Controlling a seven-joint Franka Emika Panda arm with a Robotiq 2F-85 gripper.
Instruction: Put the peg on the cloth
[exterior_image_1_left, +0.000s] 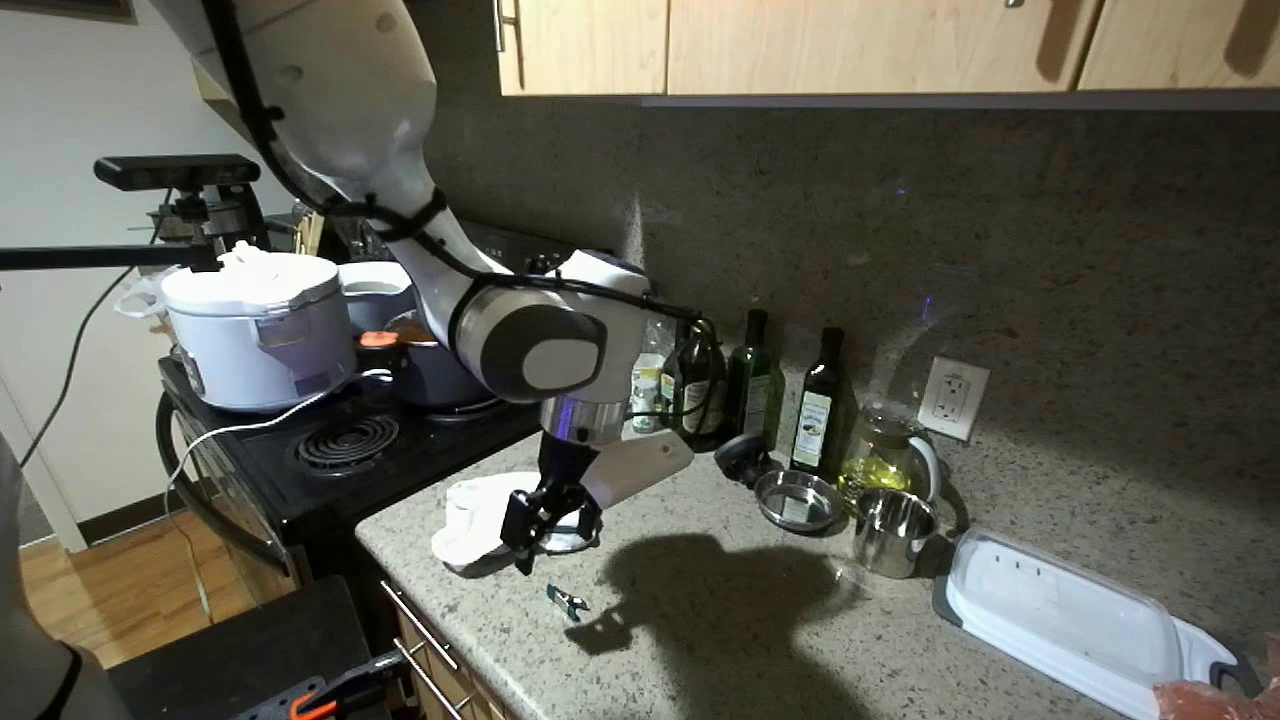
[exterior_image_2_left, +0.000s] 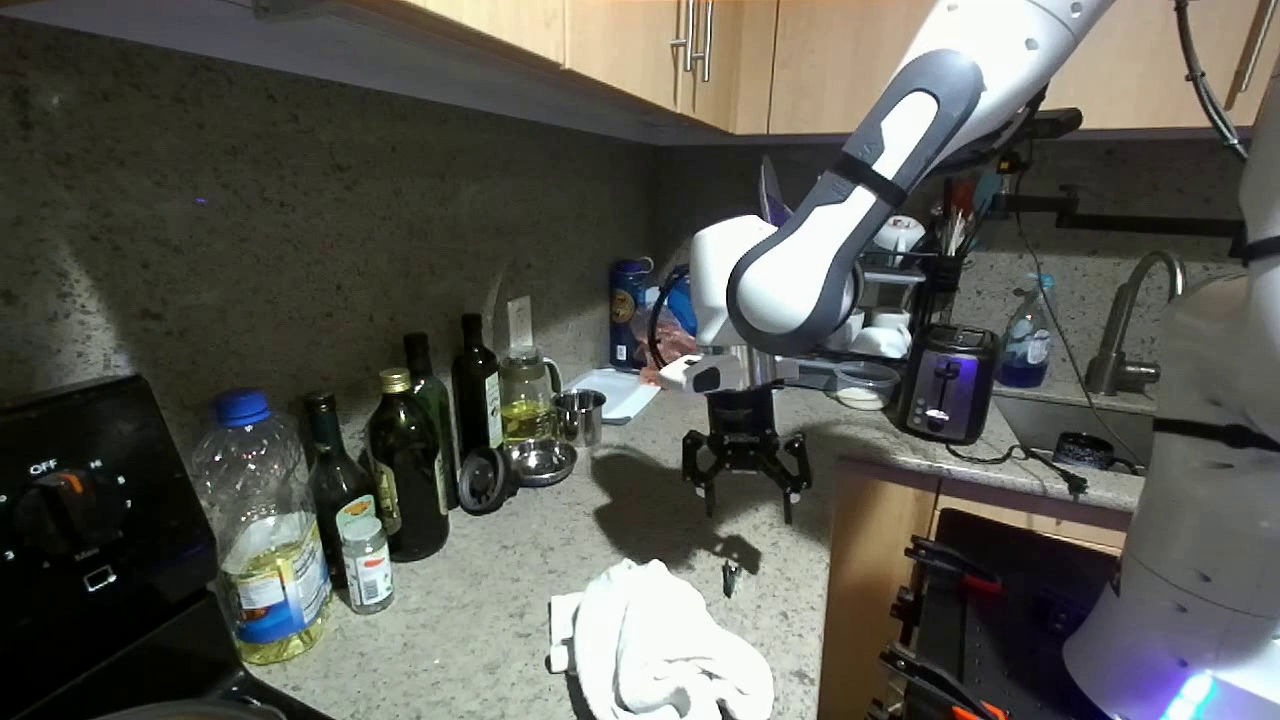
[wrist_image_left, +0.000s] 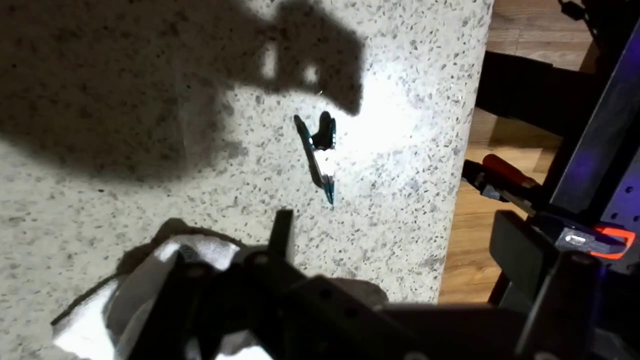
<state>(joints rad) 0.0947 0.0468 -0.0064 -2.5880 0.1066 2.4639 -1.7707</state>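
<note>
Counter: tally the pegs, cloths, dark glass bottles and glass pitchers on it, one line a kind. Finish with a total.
Peg: 1
White cloth: 1
Dark glass bottles: 4
Glass pitcher: 1
Total: 7

A metal cup stands just beside a handled jug.

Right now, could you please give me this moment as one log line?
hand: open, empty | peg: on counter, off cloth
</note>
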